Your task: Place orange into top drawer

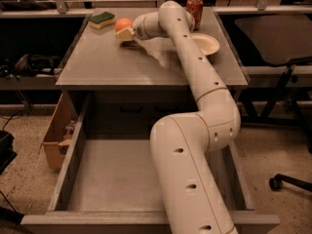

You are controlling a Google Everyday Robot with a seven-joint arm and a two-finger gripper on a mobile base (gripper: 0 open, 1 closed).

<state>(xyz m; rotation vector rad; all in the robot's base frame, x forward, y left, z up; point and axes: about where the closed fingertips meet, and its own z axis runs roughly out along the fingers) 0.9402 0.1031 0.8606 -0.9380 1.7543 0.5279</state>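
Note:
The orange [122, 23] sits on the gray cabinet top [107, 62], at the back left, just right of a green sponge. My gripper [126, 32] is at the orange, right against its front right side, low over the cabinet top. Part of the orange is hidden behind the gripper. My white arm reaches over from the lower right, across the top drawer [68, 172], which is pulled wide open below the cabinet top. Its flat gray bottom is bare where I can see it.
A green and yellow sponge [101, 19] lies at the back left of the top. A red soda can [194, 6] and a white bowl [205, 44] stand at the back right. A cardboard box [54, 138] sits left of the drawer, and a chair base [278, 182] stands at the right.

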